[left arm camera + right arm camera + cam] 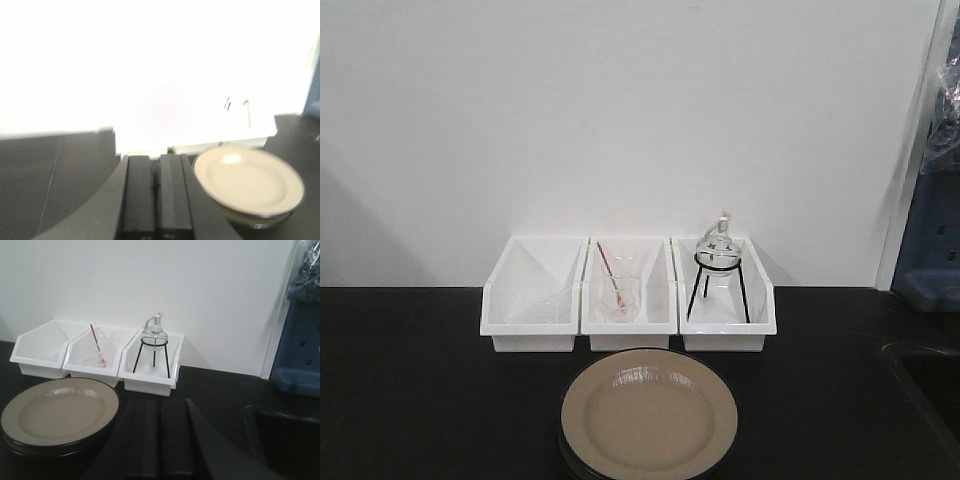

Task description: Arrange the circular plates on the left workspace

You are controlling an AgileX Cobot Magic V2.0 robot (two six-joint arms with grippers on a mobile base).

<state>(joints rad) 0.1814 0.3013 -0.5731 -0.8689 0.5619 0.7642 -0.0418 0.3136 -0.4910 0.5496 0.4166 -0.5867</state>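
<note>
Black benchtop (420,400): we see both plates (648,415) stacked at six o'clock, unplaced; left gripper (156,195) and right gripper (160,437) fingers pressed together, empty.

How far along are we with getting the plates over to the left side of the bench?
Nothing looks done yet. The two plates sit stacked in front of the middle white bin, near the bench's centre. Nothing is in hand: the left gripper and right gripper both look shut and empty, clear of the stack. Left to do: lift each plate and set it on the bare benchtop to the left.
</note>
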